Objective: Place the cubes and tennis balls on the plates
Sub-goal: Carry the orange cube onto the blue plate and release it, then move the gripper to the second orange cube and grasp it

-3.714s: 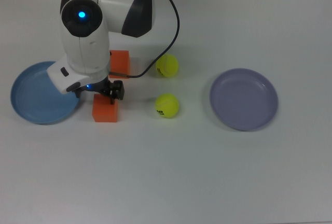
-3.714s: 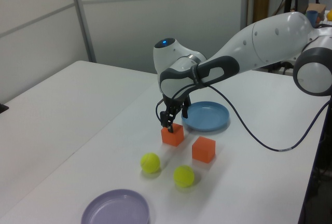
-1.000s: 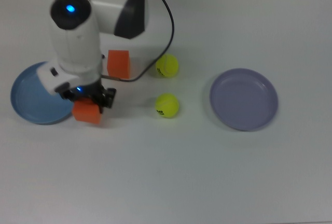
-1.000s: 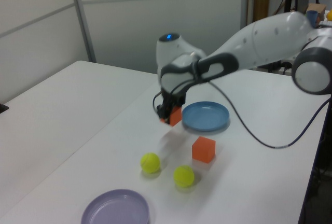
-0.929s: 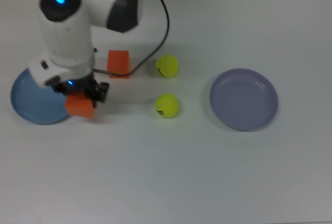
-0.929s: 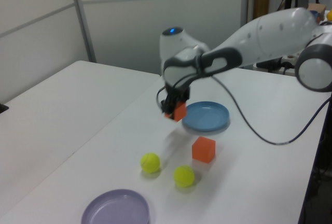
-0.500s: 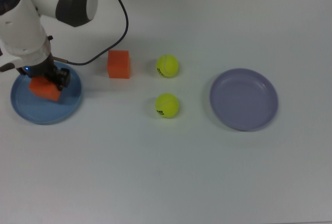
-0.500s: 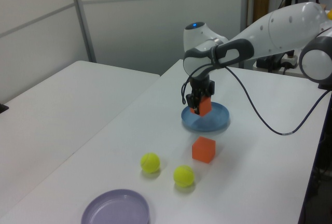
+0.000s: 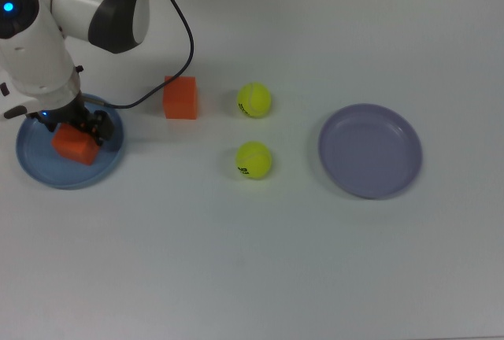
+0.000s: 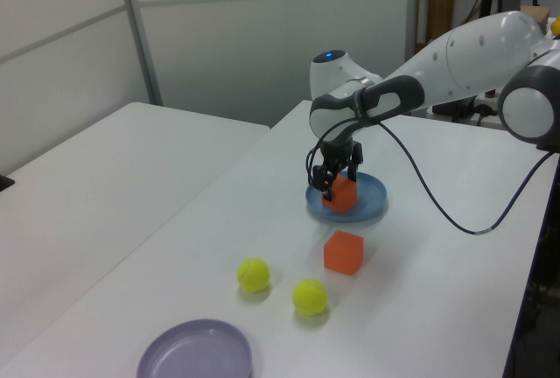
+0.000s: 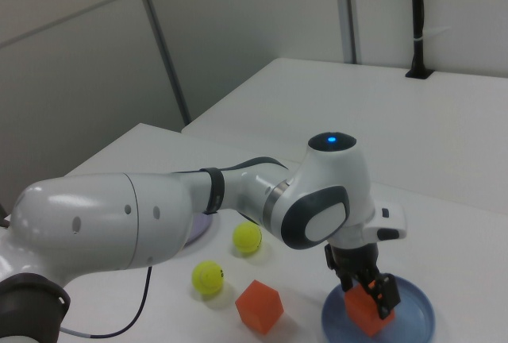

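One orange-red cube (image 9: 73, 145) (image 10: 342, 197) (image 11: 365, 312) rests on the light blue plate (image 9: 31, 171) (image 10: 373, 206) (image 11: 419, 313) at the top view's left. My gripper (image 9: 79, 131) (image 10: 339, 181) (image 11: 369, 291) hangs right over it, open, fingers straddling the cube's top. The other cube (image 9: 180, 97) (image 10: 343, 252) (image 11: 259, 306) sits on the table just right of the blue plate in the top view. Two tennis balls (image 9: 254, 99) (image 9: 253, 160) lie mid-table. The lavender plate (image 9: 370, 151) (image 10: 194, 356) holds nothing.
The arm's black cable (image 9: 185, 49) loops over the table above the loose cube. White table surface (image 9: 260, 261) spreads along the top view's lower half. Another white table (image 10: 79, 185) stands at the left view's left, with grey wall panels behind.
Since 3.7 s ago the gripper lifted one cube from beside the blue plate and carried it over the plate. In the last half second it lowered the cube onto the plate and its fingers spread.
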Controlling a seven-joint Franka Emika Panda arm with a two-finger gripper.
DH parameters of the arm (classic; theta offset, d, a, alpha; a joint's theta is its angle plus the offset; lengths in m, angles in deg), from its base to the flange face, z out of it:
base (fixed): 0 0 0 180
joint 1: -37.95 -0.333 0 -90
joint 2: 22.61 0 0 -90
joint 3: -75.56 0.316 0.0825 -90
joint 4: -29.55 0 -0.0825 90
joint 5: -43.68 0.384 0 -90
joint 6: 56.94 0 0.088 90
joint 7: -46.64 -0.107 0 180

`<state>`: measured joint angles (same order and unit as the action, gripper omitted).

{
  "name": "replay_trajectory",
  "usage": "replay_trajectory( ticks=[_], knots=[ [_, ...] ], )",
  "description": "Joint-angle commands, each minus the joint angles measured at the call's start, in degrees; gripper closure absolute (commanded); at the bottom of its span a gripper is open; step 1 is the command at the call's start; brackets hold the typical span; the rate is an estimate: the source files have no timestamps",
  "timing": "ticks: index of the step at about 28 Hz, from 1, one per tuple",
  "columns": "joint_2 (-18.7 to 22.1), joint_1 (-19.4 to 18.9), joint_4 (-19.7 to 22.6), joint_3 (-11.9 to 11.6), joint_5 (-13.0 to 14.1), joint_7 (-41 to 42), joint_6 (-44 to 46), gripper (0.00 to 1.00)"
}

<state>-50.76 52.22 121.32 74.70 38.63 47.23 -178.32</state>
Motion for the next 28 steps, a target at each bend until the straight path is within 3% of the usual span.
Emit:
replay_trajectory(
  ticks=[1, 4, 8, 11, 16, 28],
  knots=[
    [5.4, 1.1, 1.1, 0.1, 1.2, 1.0, 3.0, 0.00],
    [7.1, 0.5, 1.2, 0.6, 1.6, 1.7, 5.9, 0.00],
    [8.6, -0.6, 2.0, 3.9, 3.5, 1.9, 10.5, 0.00],
    [9.9, -2.0, 6.0, 6.2, 3.5, 1.6, 11.5, 0.00],
    [12.6, -5.6, 12.3, 6.5, 3.5, 1.5, 11.2, 0.00],
    [14.2, -7.7, 21.3, 6.5, 2.8, 1.6, 7.5, 0.00]
  ],
)
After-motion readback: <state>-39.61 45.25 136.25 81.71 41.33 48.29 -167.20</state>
